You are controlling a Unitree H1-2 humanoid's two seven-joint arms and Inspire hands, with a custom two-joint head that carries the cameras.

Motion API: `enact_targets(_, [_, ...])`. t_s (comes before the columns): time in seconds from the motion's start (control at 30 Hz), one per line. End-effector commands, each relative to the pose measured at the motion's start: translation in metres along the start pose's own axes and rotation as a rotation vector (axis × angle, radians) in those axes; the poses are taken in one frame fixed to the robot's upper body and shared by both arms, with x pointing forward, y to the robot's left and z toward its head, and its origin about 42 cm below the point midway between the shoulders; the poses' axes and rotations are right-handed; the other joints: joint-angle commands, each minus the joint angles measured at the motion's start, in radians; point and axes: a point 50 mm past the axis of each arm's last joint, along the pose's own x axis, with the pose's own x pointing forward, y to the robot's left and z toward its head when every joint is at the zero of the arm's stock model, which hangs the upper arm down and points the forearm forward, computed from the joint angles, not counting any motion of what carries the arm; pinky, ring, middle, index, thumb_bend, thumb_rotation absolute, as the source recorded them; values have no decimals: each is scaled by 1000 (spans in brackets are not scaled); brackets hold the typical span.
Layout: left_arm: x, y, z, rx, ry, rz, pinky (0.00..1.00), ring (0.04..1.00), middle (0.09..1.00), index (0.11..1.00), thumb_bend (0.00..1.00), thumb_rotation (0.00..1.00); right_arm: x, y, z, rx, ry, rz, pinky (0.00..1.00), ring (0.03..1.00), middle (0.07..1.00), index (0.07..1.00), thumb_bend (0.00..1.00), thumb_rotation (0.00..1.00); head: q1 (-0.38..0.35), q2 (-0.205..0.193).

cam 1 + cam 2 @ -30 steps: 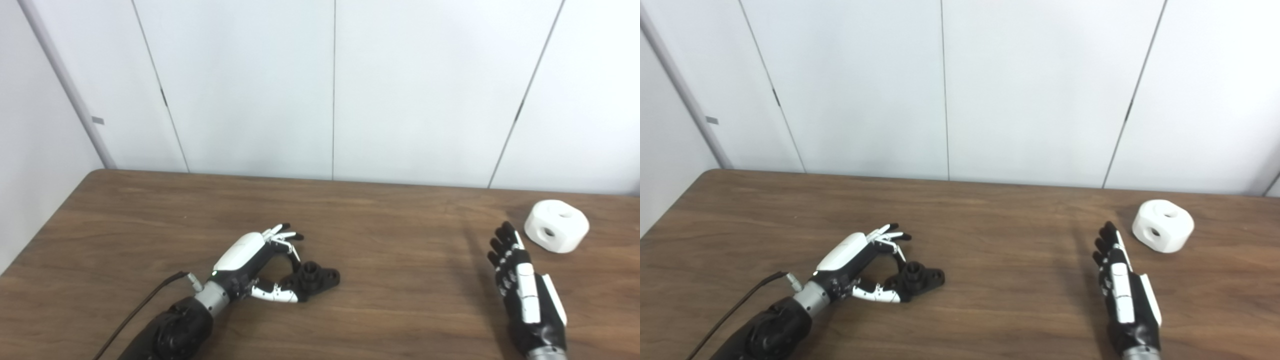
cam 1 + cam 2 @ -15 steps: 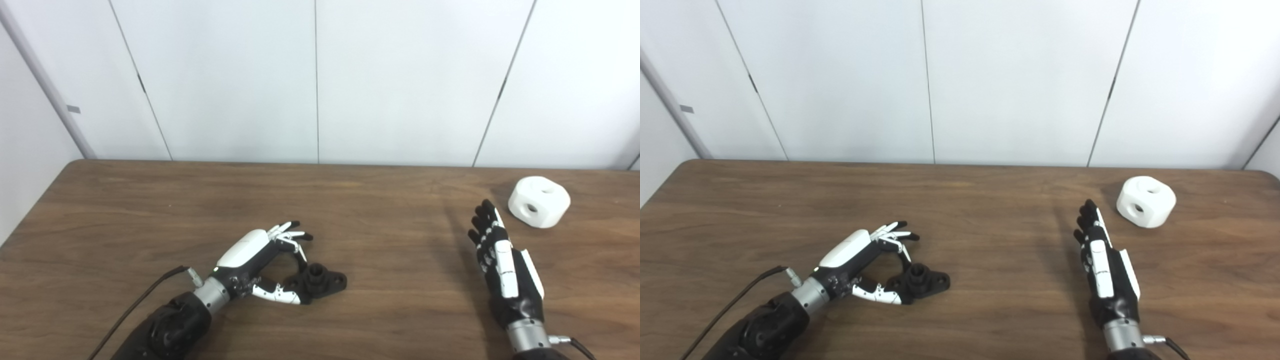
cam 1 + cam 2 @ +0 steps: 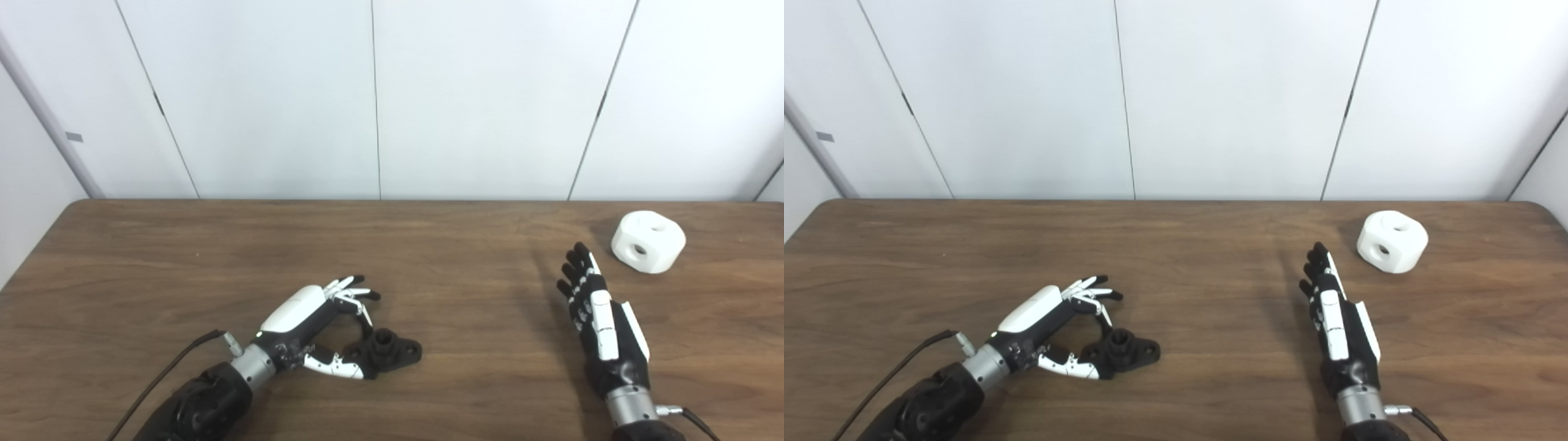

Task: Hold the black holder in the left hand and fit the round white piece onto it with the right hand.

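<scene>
The black holder (image 3: 387, 351) lies flat on the brown table, left of centre, also in the right eye view (image 3: 1124, 353). My left hand (image 3: 318, 321) lies beside it on its left. The fingers curve over the holder's near end and the thumb reaches under it, closed on it. The round white piece (image 3: 648, 241) with holes in its sides sits at the far right of the table, also in the right eye view (image 3: 1391, 241). My right hand (image 3: 597, 312) is open and flat, fingers straight, pointing toward the white piece, a short way short of it.
The brown wooden table (image 3: 429, 257) ends at a white panelled wall behind. A black cable (image 3: 165, 380) runs from my left wrist to the bottom edge.
The camera has turned right and tilted, shifting the whole picture. My right hand is no nearer the white piece. The left hand stays by the holder.
</scene>
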Motion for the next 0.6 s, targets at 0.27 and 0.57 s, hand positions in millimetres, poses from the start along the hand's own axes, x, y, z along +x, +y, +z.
enact_targets(0.27, [-5,-7,-6,-12,23,-49,1000,1000,874,481,523,50,-10,5,21,23,-88,15,939,980,989,981,442,949,-39,1])
enact_targets(0.57, [-3,-11,-8,-21,20,-41,1000,1000,867,481,523,49,-12,3,60,-149,-220,-61,849,900,890,858,491,447,-65,-15])
